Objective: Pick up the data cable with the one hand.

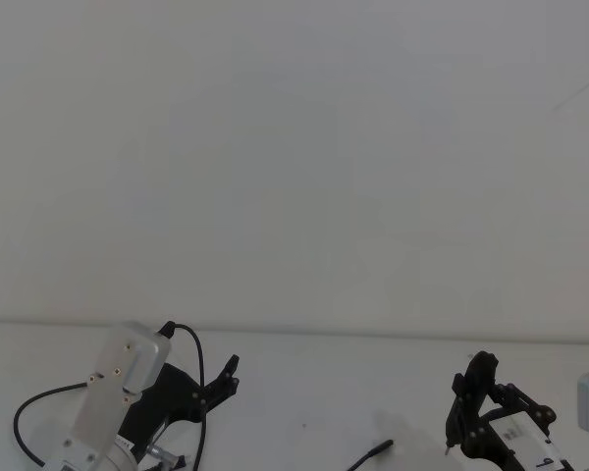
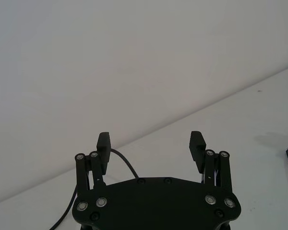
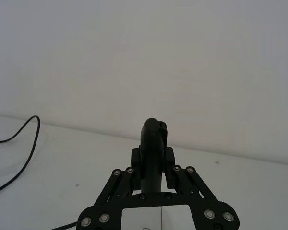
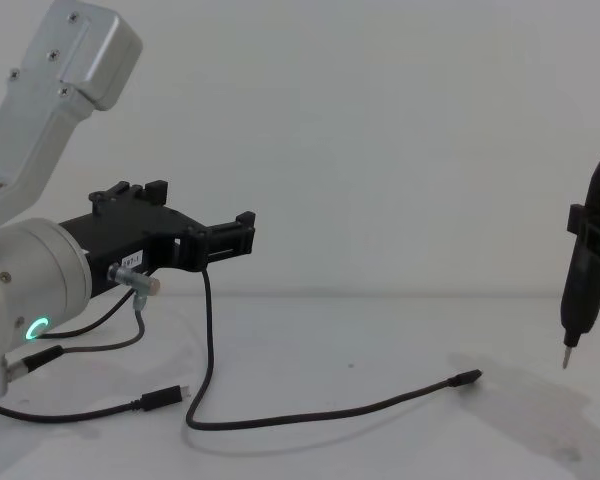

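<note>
Your head view looks down at the table (image 1: 304, 392); your chest view crosses it low, sharing the data cable (image 4: 330, 414).

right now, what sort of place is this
Likely a robot test bench: white table against a plain wall, a data cable across it, left gripper open above, right gripper holding a pointed tool.

the left tool (image 4: 208, 225) hangs raised over the white worktop (image 4: 380, 330) at the left. the data cable (image 4: 310, 412) drops from beneath its fingers, loops on the worktop and runs right to its black plug (image 4: 467, 378). a slim dark pointed implement (image 4: 580, 290) hovers at the right edge.
</note>
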